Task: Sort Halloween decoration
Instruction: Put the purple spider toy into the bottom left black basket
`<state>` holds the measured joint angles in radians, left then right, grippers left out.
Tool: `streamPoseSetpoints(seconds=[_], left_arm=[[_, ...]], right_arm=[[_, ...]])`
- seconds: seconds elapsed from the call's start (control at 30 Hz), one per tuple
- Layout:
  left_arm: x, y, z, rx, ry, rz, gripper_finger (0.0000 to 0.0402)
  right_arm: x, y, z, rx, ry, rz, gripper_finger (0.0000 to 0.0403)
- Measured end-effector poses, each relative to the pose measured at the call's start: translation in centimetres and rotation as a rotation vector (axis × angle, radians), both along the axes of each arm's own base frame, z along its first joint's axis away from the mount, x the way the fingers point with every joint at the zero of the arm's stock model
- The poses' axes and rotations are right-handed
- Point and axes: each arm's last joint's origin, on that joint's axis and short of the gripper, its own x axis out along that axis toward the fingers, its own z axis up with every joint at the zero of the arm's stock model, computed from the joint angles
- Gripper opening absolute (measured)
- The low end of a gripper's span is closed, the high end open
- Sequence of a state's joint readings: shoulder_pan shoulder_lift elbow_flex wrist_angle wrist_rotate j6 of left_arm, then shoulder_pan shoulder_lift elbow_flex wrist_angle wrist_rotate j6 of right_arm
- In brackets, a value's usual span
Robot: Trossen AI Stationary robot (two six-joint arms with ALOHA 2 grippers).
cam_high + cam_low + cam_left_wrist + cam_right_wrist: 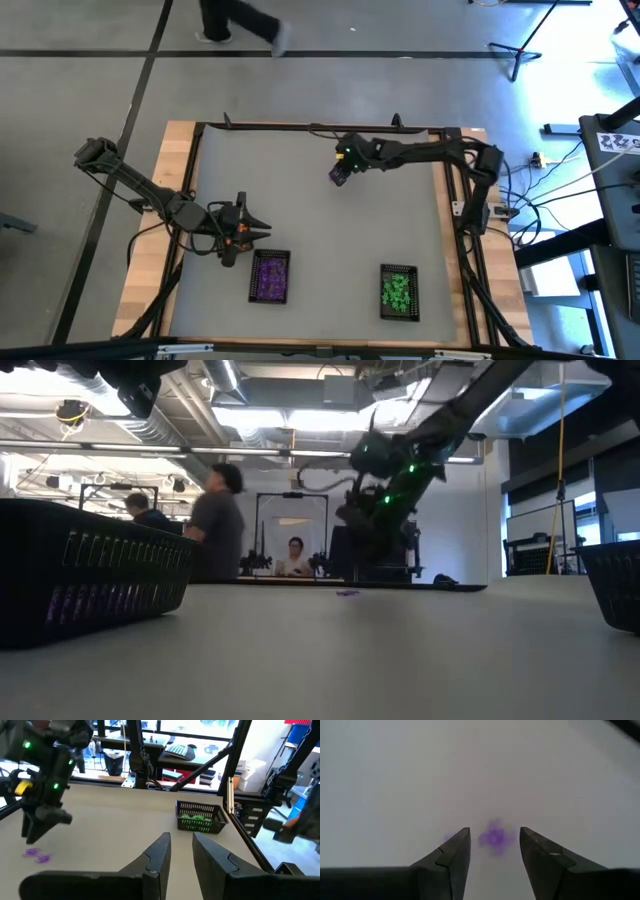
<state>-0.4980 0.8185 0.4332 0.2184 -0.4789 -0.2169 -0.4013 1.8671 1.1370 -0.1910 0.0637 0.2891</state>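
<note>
Nearest the table's front edge sit two mesh trays: the purple-filled tray (270, 277) and, well to its right, the green-filled tray (399, 292). Just beside the purple tray's far-left corner the left gripper (252, 229) waits, its fingers slightly parted and empty. Farther back, the right gripper (494, 851) hangs spread over loose purple trinkets (494, 838).

We find two mesh trays near the lower edge of the high view: one tray (270, 277) left of centre, the other tray (399, 292) to its right, each with trinkets in it. The left gripper (262, 229) sits just above the left-hand tray. The right gripper (339, 175) hangs above centre over loose trinkets (494, 838) lying on the table (320, 220).
</note>
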Motion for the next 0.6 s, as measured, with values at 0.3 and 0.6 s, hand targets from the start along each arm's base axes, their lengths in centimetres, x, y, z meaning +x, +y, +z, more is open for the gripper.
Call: streamPoseSetpoints(seconds=[0.3,0.6], left_arm=[[0.0,0.0,0.0,0.001,0.002,0.001,0.0075],[0.0,0.0,0.0,0.001,0.001,0.001,0.0075]], right_arm=[[1.6,-0.9,-3.3,0.071,0.049,0.017,0.0170],[3.0,0.7,-3.1,0.119,0.072,0.105,0.0170]])
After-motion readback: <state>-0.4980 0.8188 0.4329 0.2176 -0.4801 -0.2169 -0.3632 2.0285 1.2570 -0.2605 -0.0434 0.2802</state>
